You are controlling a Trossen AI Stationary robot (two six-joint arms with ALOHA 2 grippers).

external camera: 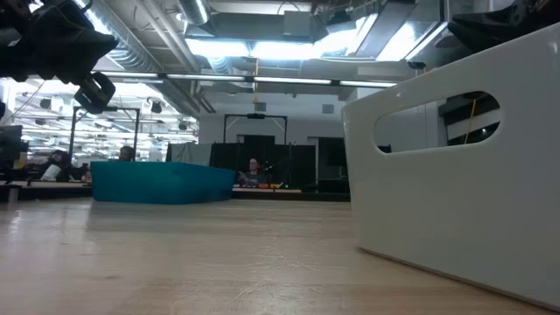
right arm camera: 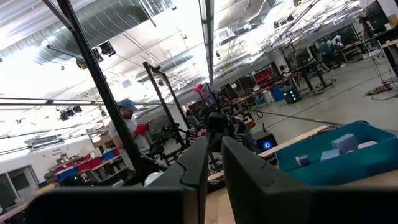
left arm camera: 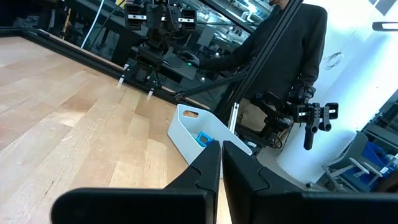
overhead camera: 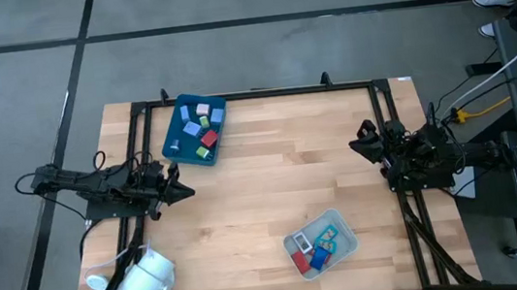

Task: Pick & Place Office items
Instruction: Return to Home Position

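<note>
Wood table (overhead camera: 263,183) | left tool (overhead camera: 186,190) pressed together, right tool (overhead camera: 358,143) slightly open | person (left arm camera: 298,43) (dark top) in room beyond

The high camera hung far above the table (overhead camera: 264,193), looking straight down. The low camera sat at tabletop height near 6 o'clock, facing 12, close against the pale grey tray (external camera: 455,157), with the teal tray (external camera: 162,184) far across. From 9, the left wrist camera faced the pale grey tray. From 3, the right faced the teal tray. Each tray showed in three views.
</note>
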